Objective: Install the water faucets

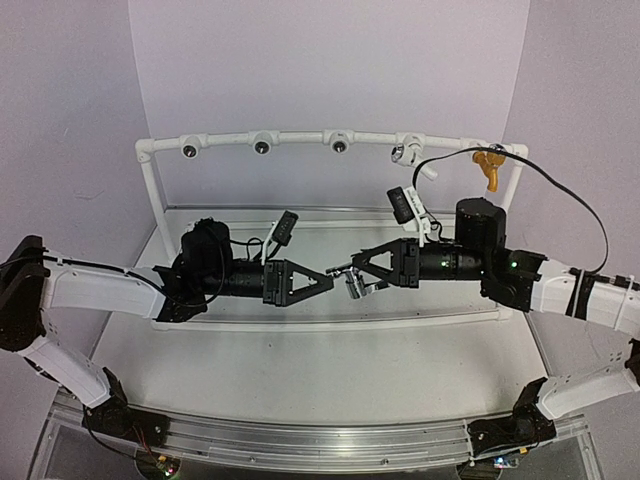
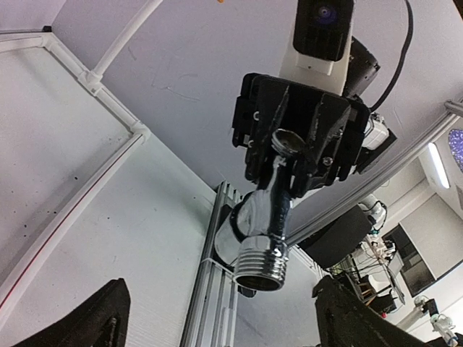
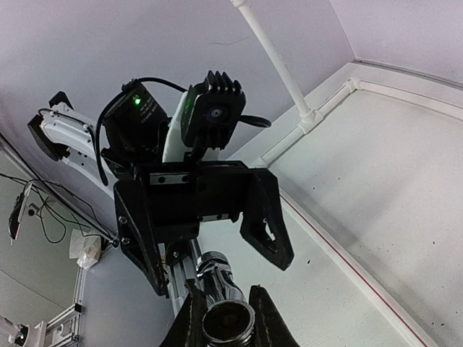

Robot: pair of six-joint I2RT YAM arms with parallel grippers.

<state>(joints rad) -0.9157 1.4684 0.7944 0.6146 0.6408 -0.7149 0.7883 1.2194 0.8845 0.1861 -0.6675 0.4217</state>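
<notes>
— Holding anything, the pipe frame (image 1: 300,138)?
— The white faucet (image 1: 410,155) and the orange faucet (image 1: 488,164) sit plugged into its right end.
— The silver faucet (image 1: 357,284)?
— Clamped in the right gripper (image 1: 352,271) (mid-air, above the table (image 1: 300,370)); the left gripper (image 1: 329,281) gapes just beside it.

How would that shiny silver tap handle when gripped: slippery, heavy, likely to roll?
The silver faucet looks like polished metal, so it is probably slick and heavy for its size. It seems rigid, unlikely to bend. Held by its thin stem end in the right jaws, its bulky threaded end might swing or slip.
</notes>
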